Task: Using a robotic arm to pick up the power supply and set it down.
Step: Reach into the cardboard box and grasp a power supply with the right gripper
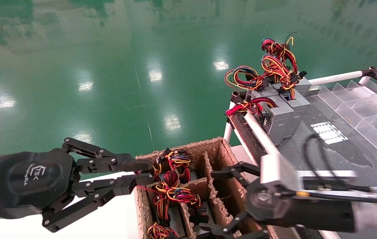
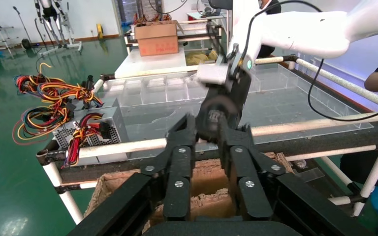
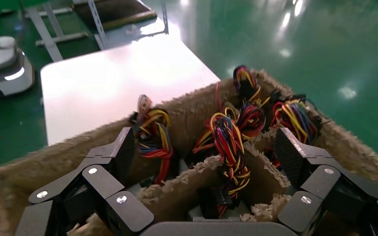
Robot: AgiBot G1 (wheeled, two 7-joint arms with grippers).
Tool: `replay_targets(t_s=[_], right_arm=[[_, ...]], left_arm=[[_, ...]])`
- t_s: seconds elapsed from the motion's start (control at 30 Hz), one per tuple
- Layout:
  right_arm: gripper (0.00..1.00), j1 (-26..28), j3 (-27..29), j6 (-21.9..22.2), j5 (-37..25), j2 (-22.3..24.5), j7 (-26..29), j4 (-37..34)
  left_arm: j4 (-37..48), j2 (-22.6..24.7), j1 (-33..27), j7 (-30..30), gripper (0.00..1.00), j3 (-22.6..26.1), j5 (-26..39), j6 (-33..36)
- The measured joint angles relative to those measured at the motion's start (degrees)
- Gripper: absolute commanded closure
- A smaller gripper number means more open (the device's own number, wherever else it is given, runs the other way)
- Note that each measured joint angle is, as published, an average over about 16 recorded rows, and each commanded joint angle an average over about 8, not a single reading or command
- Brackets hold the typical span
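An open cardboard box [image 1: 215,144] with ragged dividers holds several power supplies. Mostly their red, yellow, black and blue wire bundles [image 1: 172,192] show, and the grey bodies sit deep in the cells. My right gripper [image 1: 211,201], on the white forearm with the cyan light, hangs open over the box's near cells. In the right wrist view its fingers spread wide around several wire bundles [image 3: 229,142] without touching them. My left gripper [image 1: 145,172] reaches level to the box's left rim, its fingers a little apart and holding nothing.
Several grey power supplies [image 1: 283,116] with wire bunches stand at the dark table's far left corner, behind a white pipe rail [image 1: 258,130]. Clear plastic dividers [image 1: 367,109] lie to the right. The box rests on a white surface [image 1: 108,219] above the green floor.
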Motion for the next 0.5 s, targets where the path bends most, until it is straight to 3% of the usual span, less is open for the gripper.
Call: replay_targets(t_s=[0.1,0.13,0.5], right_arm=[[0.96,0.60,-1.29,1.20,-2.45,-2.05,-0.39,-0.89],[1.00,0.75,-1.62,1.54,-3.08,-2.66,-0.56,-1.21],[1.00,1.20,-3.52,4.06,-6.60,-7.21,-2.76,-4.53]], left_arm=[[0.00,-0.01,0.00,0.01,0.00,0.01,-0.01,-0.01],[0.00,-0.01,0.00,0.01,0.00,0.02,-0.01,-0.01],[0.00,-0.03,-0.01,0.03,0.00,0.06,-0.04,-0.03]])
